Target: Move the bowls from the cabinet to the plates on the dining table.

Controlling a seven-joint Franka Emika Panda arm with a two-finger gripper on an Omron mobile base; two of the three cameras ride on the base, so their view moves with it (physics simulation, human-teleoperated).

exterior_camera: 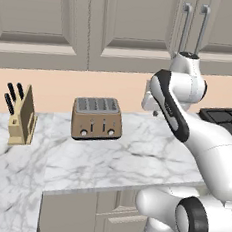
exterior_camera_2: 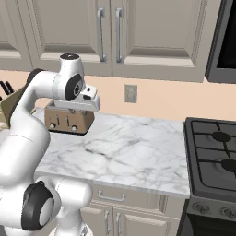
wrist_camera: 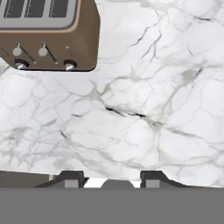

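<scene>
I am looking at the cabinet at twelve o'clock; its doors are shut, so I am guessing the bowls are hiding inside. The toaster is sitting at nine o'clock. My gripper is hanging partly open, holding nothing. Bowls are probably hard, slippery and breakable, so I am planning to pinch a rim.

claw tips apart, empty, over marble worktop; toaster top-left.
</scene>
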